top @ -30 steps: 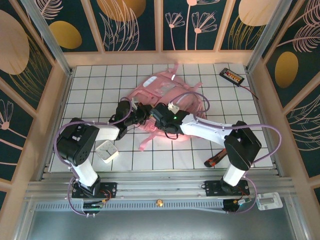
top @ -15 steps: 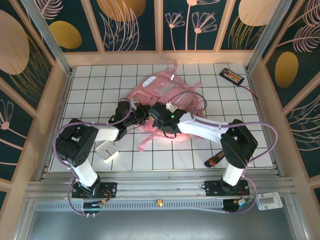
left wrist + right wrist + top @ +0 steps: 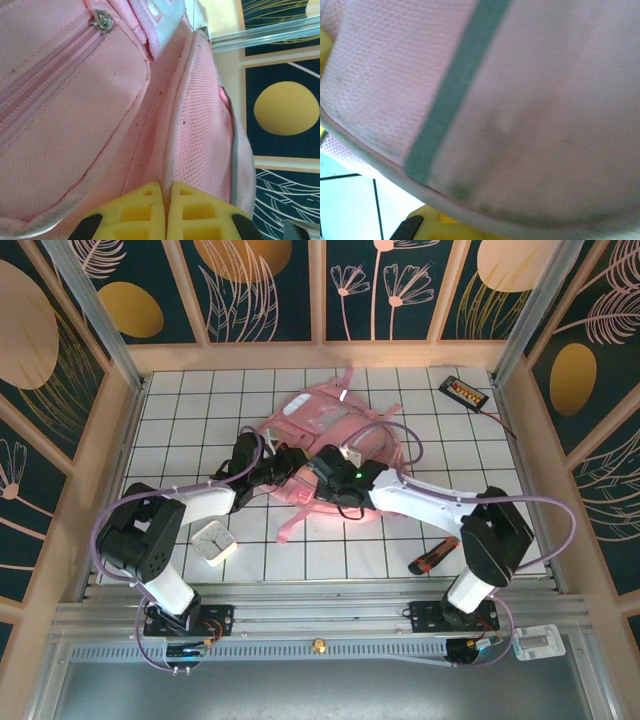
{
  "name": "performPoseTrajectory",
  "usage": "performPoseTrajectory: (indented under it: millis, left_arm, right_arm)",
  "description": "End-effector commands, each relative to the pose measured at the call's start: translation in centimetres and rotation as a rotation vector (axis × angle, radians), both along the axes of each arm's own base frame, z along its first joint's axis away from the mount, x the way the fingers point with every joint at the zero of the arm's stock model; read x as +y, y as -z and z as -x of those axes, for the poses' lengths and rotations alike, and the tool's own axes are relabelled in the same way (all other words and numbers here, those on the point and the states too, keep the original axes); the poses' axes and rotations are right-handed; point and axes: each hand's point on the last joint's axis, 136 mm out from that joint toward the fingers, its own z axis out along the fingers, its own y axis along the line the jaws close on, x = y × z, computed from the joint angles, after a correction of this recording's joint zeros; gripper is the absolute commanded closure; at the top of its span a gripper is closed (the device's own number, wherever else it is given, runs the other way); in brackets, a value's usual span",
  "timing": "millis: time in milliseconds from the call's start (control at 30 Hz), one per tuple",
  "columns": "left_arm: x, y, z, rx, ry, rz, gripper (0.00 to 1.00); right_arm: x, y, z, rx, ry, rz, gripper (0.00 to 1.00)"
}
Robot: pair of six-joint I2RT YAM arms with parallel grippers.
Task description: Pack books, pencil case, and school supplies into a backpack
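Note:
The large light-pink backpack (image 3: 325, 420) lies on the tiled table, beyond both arms. My left gripper (image 3: 283, 462) is at its near-left edge. In the left wrist view its yellow fingertips (image 3: 150, 200) are shut on a seam of the backpack (image 3: 200, 115) beside a mesh panel. My right gripper (image 3: 322, 473) sits just right of it at the bag's near edge. In the right wrist view, blurred pink fabric with a grey strip (image 3: 455, 95) covers the jaws, and one yellow finger (image 3: 432, 224) peeks out below. The books and pencil case are out of view.
A white square item (image 3: 213, 542) lies near the left arm's base. A red-and-black pen-like item (image 3: 433, 556) lies by the right arm's base. A flat black device with orange buttons (image 3: 463, 391) and cable sits at the back right. Wooden walls (image 3: 320, 355) enclose the table.
The right gripper has closed at the backpack's near edge, and its elbow has swung right. The left arm has stretched a little further toward the bag, still shut.

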Motion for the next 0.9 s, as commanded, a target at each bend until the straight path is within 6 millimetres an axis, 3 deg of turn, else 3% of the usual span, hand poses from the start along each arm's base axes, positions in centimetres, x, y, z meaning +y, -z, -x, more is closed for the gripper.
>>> performPoseTrajectory:
  millis: [0,200,333,467,600,633,700,767,867]
  left_arm:
    - [0.6,-2.4,-1.1,-0.102,0.013,-0.048,1.0]
    - [1.2,-1.6,-1.5,-0.106,0.016,-0.113,1.0]
    - [1.5,-1.2,-1.7,-0.105,0.017,-0.141,1.0]
    - [1.7,-1.2,-2.0,-0.107,0.016,-0.151,1.0]
    - [1.0,-1.8,-1.9,-0.114,0.06,-0.122,1.0]
    - [0.9,-2.1,-1.6,-0.115,0.066,-0.107,0.96]
    - [1.1,-2.5,-0.9,-0.106,0.057,-0.082,0.71]
    - [1.4,-2.9,0.2,-0.094,0.049,-0.031,0.55]
    - [1.6,-3.2,2.0,-0.062,0.045,0.027,0.51]
  right_arm:
    - [-3.9,0.2,1.1,0.038,-0.008,0.087,1.0]
    - [-6.8,-0.2,0.9,0.059,-0.033,0.09,1.0]
    - [-7.3,-1.1,0.5,0.05,-0.088,0.073,1.0]
    - [-7.0,-1.6,0.3,0.033,-0.147,0.073,1.0]
    - [-5.3,-1.4,0.9,0.045,-0.209,-0.012,1.0]
    - [-4.7,-1.4,1.1,0.047,-0.219,-0.042,1.0]
    - [-3.5,-1.8,1.4,0.042,-0.24,-0.101,1.0]
    - [-2.6,-2.3,1.5,0.03,-0.259,-0.143,1.0]
    - [-2.0,-2.9,1.5,0.019,-0.277,-0.162,1.0]
